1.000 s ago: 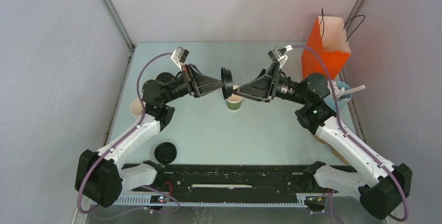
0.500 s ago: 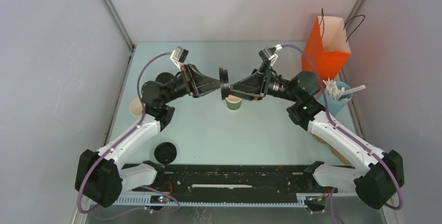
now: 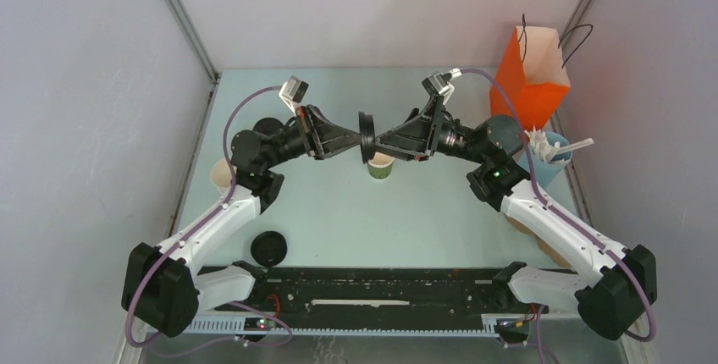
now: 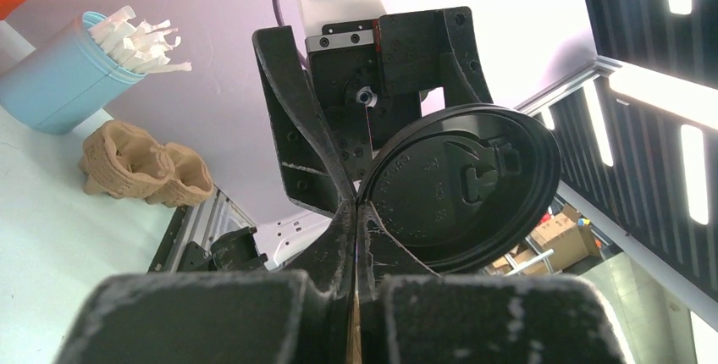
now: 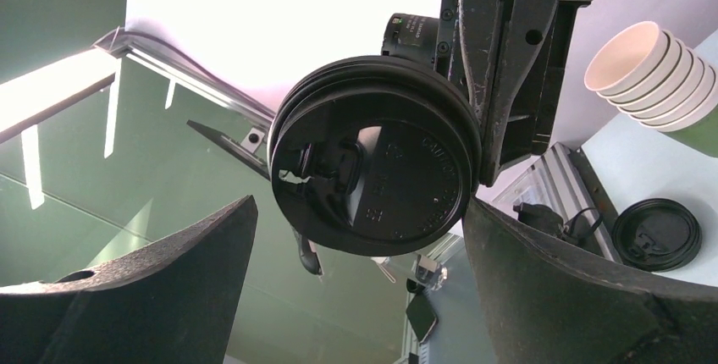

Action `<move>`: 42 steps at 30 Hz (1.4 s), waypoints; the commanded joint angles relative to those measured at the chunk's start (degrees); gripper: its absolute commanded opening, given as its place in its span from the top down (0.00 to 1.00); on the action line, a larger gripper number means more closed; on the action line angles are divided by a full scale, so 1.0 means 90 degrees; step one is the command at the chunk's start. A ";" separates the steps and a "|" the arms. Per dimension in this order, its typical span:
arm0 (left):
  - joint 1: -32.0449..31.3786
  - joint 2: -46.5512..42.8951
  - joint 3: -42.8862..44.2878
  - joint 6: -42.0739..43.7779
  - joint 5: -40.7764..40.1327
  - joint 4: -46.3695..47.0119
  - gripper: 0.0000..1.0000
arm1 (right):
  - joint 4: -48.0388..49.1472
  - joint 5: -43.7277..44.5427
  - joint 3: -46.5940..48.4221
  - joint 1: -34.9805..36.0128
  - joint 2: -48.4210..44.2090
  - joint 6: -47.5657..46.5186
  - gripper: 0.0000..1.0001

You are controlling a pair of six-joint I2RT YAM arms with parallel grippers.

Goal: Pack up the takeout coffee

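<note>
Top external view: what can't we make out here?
- Green cup: rim partly under the lid and right gripper; absent from both wrist views.
- Orange bag contents: hidden by its own walls.
- Cup stack: mostly behind the left arm.
- Cup carrier: mostly under the right arm.
- Gap between lid and right gripper: too small to judge here.

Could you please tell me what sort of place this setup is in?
Likely a lab test cell staged as a takeout coffee counter: plain panel walls, an orange paper bag, a cardboard cup carrier.
</note>
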 commanded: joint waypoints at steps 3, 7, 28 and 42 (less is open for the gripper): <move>-0.0001 -0.0140 -0.0082 0.0315 0.0105 -0.0150 1.00 | 0.0210 0.0029 0.0333 0.0078 0.0020 -0.0089 0.00; 0.0004 -0.0237 -0.0052 0.0522 0.0114 -0.0476 1.00 | -0.0227 0.0121 0.0468 0.0131 0.0012 -0.0448 0.00; 0.0022 -0.0522 -0.0010 0.1032 0.0065 -0.1214 0.77 | -0.0832 0.0207 0.0626 0.0062 -0.0024 -0.0755 0.14; 0.0990 -0.1621 0.1355 0.5478 -0.3012 -0.9215 0.10 | -0.5738 0.2561 0.1332 -0.0452 -0.0211 -0.5225 0.20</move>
